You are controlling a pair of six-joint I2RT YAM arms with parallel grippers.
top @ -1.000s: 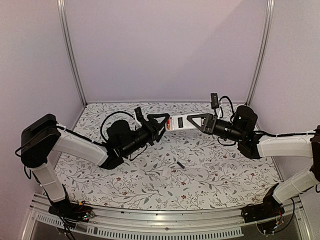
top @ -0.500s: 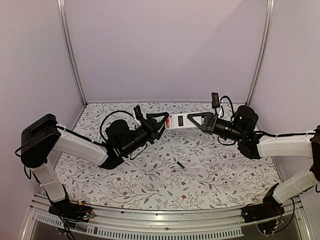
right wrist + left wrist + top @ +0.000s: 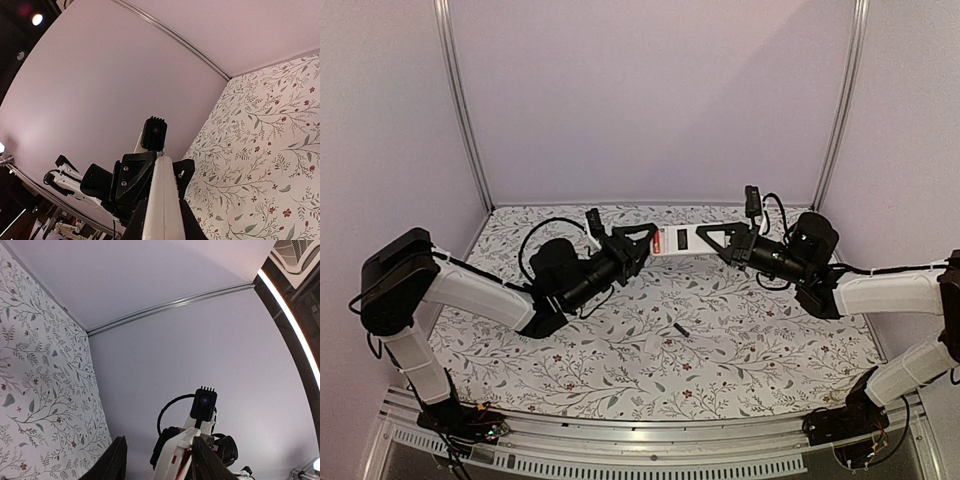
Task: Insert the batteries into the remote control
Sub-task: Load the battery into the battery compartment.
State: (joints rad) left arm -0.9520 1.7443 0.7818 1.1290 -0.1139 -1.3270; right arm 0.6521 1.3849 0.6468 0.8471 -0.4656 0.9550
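The remote control (image 3: 677, 241) is held in the air between the two arms, a white bar with a red spot at its left end. My right gripper (image 3: 712, 238) is shut on its right end; in the right wrist view the remote's white edge (image 3: 162, 190) runs out from between the fingers of my right gripper (image 3: 161, 222). My left gripper (image 3: 642, 243) is open, and the remote's left end (image 3: 172, 457) sits between the fingers of my left gripper (image 3: 162, 462), close to the right-hand one. A small dark stick (image 3: 680, 329), possibly a battery, lies on the table.
A small white piece (image 3: 653, 344) lies on the flowered tabletop (image 3: 570, 350) beside the dark stick. Lilac walls with metal corner posts (image 3: 460, 100) close in the back and sides. Both arms stretch toward the table's far middle.
The remote and both grippers have risen slightly. My left gripper has closed a little around the remote's left end.
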